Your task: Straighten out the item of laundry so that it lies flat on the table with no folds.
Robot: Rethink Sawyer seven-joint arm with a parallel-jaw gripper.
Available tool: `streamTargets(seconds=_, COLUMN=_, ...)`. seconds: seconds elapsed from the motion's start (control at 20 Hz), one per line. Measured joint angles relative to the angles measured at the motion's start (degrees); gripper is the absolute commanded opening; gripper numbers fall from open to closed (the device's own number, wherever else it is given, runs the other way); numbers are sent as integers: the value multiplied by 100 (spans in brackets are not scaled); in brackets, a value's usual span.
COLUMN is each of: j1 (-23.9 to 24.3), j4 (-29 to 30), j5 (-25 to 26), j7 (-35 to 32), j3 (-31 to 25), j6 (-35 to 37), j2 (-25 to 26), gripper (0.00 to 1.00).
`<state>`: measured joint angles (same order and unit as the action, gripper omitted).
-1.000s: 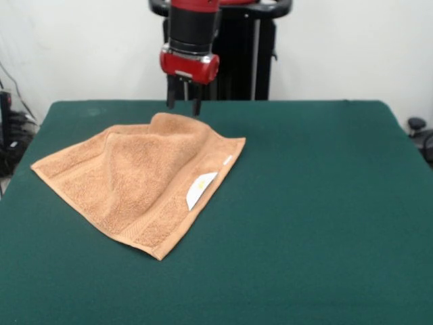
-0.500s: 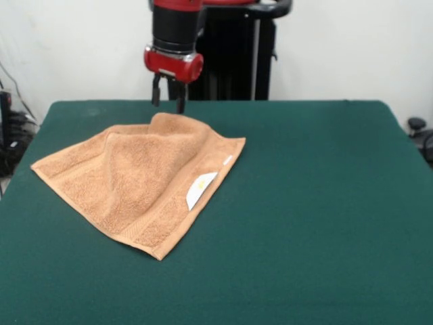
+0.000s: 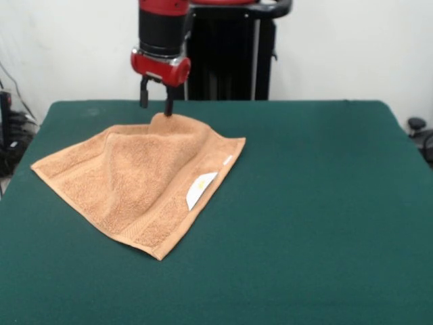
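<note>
Near: bare green table (image 3: pixel 325 257). Further in, left of centre: orange-tan towel (image 3: pixel 135 179) spread as diamond, one corner pointing at camera, white label (image 3: pixel 201 189) on right edge. Not flat: far corner folded over, raised hump at far tip. Beyond, above that hump: tool (image 3: pixel 155 103), fingers parted, empty, no visible hold on cloth. Hump just below and slightly right of tips. Judged target: short drop onto fold.
</note>
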<state>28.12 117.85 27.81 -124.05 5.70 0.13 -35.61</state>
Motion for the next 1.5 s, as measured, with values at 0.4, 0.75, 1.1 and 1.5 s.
streamTargets(seconds=0.4, j1=14, j4=-413, j5=21, j7=0, j3=-230, j6=238, j2=56, gripper=100)
streamTargets(seconds=0.75, j1=21, j4=-834, j5=25, j7=0, j3=-370, j6=343, j2=203, gripper=100)
streamTargets(seconds=1.1, j1=84, j4=-1080, j5=26, j7=0, j3=-460, j6=480, j2=348, gripper=100)
streamTargets(seconds=1.5, j1=121, j4=-1338, j5=25, j7=0, j3=-545, j6=586, j2=559, gripper=100)
